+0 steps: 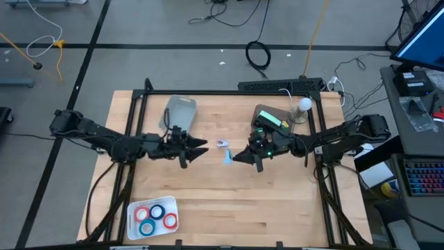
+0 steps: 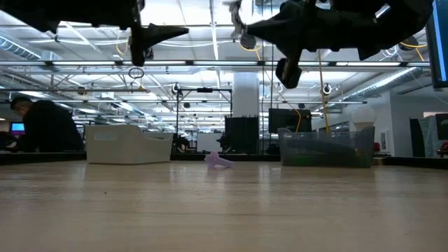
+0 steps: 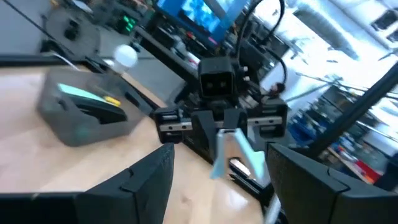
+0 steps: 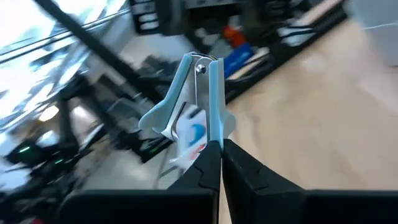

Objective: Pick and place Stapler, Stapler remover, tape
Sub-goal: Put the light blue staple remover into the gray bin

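Observation:
My right gripper (image 1: 237, 157) hangs level over the table's middle, shut on a light blue stapler remover (image 4: 198, 93) that sticks out crosswise at its fingertips. The left gripper faces it a short way off, open and holding nothing. The stapler (image 1: 272, 121), teal and black, lies in a translucent grey bin (image 1: 262, 112) at the far right. Red and blue rolls of tape (image 1: 155, 215) lie flat in a white tray (image 1: 132, 221) at the near left. My right gripper pinches the stapler remover between its two fingers at the end opposite the rivet (image 4: 212, 144). The fingers come level from the table's right and lie across it. The remover stands crosswise at the fingertips (image 4: 205, 163), rivet end away from them, lifted clear of the table.
A small purple-and-white thing (image 1: 222, 144) lies on the wood between the two grippers, below them. A pale grey bin (image 1: 182, 111) stands at the far left of the board. A white bulb-like object (image 1: 304, 105) stands by the right bin. A person sits beyond the table (image 2: 42, 126).

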{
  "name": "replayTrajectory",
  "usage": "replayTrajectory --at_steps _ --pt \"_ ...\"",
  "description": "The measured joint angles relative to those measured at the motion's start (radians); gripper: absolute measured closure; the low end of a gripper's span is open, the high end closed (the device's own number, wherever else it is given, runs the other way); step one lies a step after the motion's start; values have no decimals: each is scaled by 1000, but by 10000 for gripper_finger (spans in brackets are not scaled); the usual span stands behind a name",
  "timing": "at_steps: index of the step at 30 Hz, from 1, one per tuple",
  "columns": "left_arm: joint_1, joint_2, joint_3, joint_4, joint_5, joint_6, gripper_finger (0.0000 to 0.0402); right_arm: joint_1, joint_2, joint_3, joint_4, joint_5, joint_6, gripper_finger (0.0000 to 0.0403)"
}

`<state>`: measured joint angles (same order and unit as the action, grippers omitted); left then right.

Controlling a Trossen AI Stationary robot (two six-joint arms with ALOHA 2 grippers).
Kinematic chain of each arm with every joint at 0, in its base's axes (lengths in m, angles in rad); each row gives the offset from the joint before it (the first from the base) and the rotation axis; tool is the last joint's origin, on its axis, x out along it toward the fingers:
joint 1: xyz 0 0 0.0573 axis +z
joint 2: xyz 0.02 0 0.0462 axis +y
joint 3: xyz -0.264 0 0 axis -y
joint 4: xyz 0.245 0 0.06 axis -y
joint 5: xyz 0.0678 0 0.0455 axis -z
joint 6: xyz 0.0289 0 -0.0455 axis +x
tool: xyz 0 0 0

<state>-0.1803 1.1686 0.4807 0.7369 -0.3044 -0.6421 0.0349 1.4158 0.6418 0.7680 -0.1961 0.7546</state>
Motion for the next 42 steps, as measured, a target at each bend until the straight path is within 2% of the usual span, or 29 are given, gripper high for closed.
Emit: replayTrajectory --at_steps 7,12,20,23,25,35,42 --pt "73 124 141 -3 226 -3 144 -40 0 1 82 -172 46 403" --pt "108 189 213 -18 348 37 144 -53 0 0 83 -219 70 403" --pt "121 193 216 -36 356 56 144 -55 0 1 113 -304 145 403" --pt "120 193 216 -29 356 44 144 -55 0 1 119 -305 167 403" --pt "120 193 216 -32 340 22 144 -55 0 1 128 -287 160 403" --pt "120 193 216 -68 288 -186 144 -55 0 0 74 -36 -13 403" --pt "130 193 216 -133 243 -215 144 -33 0 0 25 52 -17 403"
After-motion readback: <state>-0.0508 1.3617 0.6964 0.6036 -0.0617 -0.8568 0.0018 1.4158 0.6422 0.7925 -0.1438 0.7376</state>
